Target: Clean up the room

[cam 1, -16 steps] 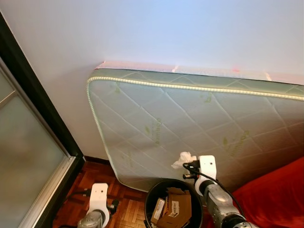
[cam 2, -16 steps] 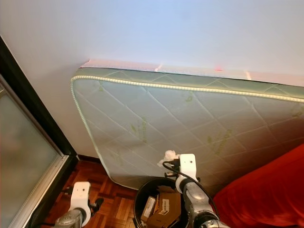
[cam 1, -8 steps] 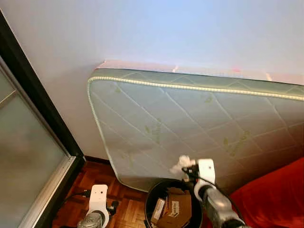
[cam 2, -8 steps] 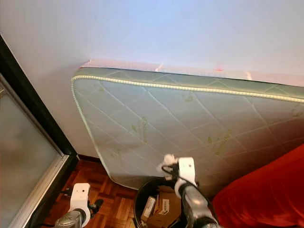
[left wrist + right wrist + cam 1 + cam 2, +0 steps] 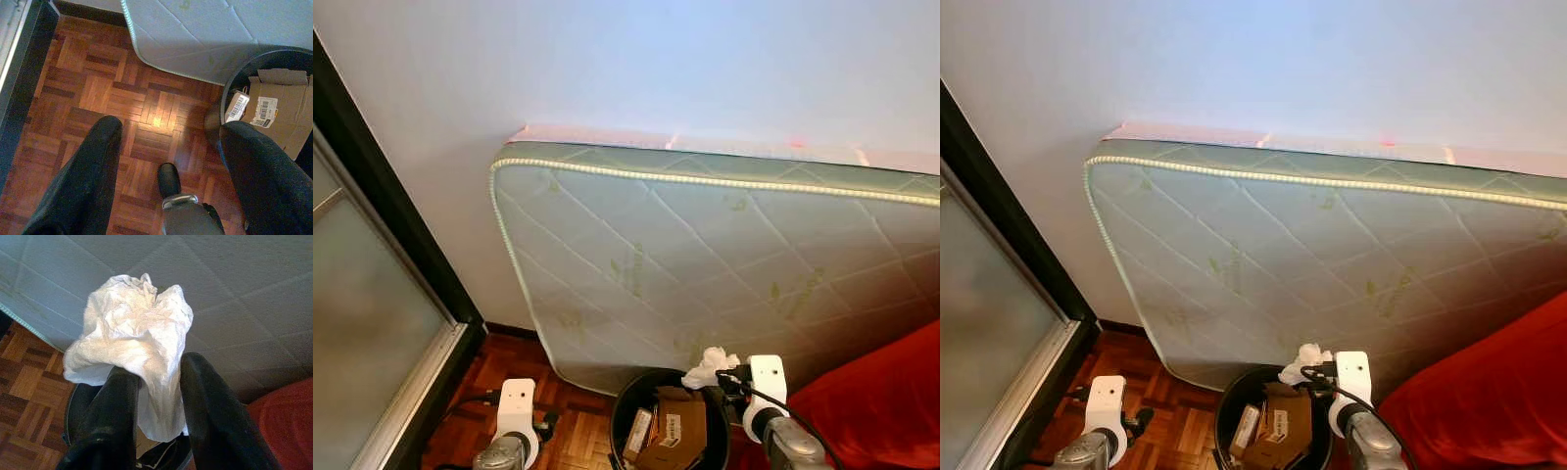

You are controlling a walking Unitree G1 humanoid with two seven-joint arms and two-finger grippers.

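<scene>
Right wrist view: a crumpled white tissue point(image 5: 132, 347) is pinched between the two black fingers point(image 5: 117, 406) of the right end effector point(image 5: 154, 396), which are closed down to a narrow gap on its lower folds. Most of the wad bulges out beyond the fingertips.

In the left eye view, the right end effector point(image 5: 729, 375) is held just above the far rim of a black bin point(image 5: 625, 406), with the tissue point(image 5: 709, 365) at its tip. Below and to its left, flattened cardboard point(image 5: 674, 431) is seen inside the bin. A quilted mattress point(image 5: 724, 264) leaning on the wall stands directly behind it, and a red cover point(image 5: 876, 401) lies to its right.

The tissue is judged very light, soft and compressible, with no stiffness; it will deform rather than slip, and may cling to the finger pads on release. It is best gripped through the dense centre of the wad.

The left end effector point(image 5: 166, 142) hangs over the parquet floor point(image 5: 98, 98), fingers spread wide with nothing between them.
</scene>
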